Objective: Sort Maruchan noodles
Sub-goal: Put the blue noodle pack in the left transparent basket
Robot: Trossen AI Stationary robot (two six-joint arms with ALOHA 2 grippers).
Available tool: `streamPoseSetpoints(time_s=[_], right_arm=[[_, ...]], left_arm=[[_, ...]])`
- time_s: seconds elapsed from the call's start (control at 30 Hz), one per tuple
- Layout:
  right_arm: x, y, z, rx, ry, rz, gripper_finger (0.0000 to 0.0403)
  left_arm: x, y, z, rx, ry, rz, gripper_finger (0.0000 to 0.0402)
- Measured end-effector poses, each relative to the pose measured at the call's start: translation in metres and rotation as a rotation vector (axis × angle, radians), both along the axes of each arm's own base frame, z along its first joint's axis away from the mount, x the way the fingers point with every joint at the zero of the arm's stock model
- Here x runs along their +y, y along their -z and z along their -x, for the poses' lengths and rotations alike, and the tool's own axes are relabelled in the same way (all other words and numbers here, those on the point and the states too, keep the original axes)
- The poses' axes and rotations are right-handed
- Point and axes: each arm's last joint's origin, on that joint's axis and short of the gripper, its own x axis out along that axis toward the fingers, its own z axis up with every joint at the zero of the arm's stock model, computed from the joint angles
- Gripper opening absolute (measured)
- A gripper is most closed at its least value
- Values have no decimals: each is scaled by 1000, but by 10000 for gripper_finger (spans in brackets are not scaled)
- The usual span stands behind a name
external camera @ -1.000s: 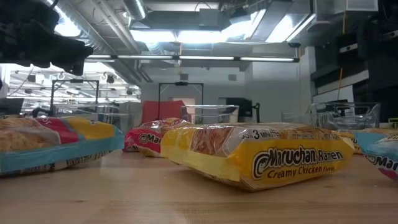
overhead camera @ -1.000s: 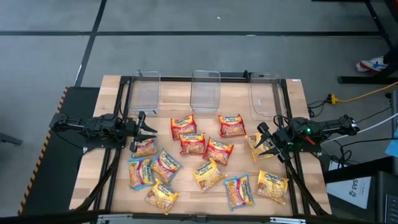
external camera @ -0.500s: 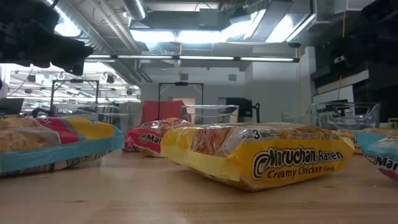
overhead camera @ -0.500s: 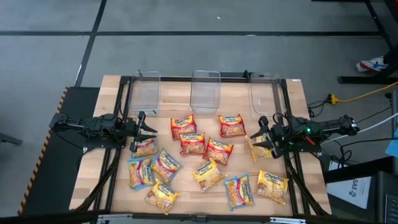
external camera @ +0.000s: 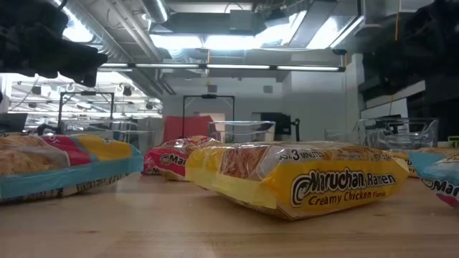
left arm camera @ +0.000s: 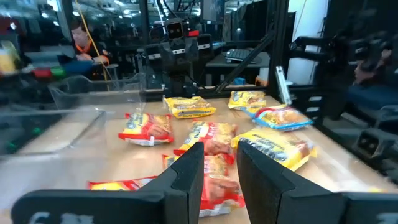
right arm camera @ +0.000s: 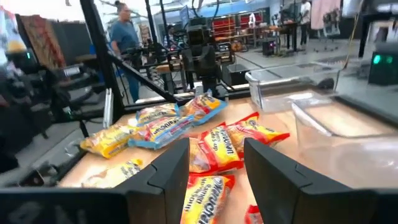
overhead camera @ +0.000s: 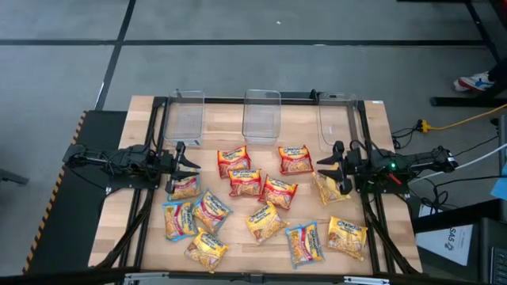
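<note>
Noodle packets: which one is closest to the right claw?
The yellow packet at the table's right side. It lies right under the right claw, apart from the red ones in the middle; all other packets lie farther away.

Counted on the table

Twelve Maruchan noodles packets are seen in all, with three clear plastic bins lined along the far edge; two grippers are present.

A robotics lab or workshop: exposed silver ceiling ducts and strip lights overhead, a grey concrete floor, black metal equipment racks, and people working at benches beyond the wooden table.
</note>
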Motion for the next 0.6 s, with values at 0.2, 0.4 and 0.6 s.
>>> streamPoseSetpoints(time_s=[0.2,0.4,0.6], right_arm=[[0,0,0,1,-4,-143,156],[-1,0,0,-3,44,-154,156],[-2,0,0,-3,46,-155,156]], left_arm=[[4,-2,0,-31,-146,-250,89],[4,-6,0,-64,-158,-280,89],[0,-8,0,-92,5,-85,89]])
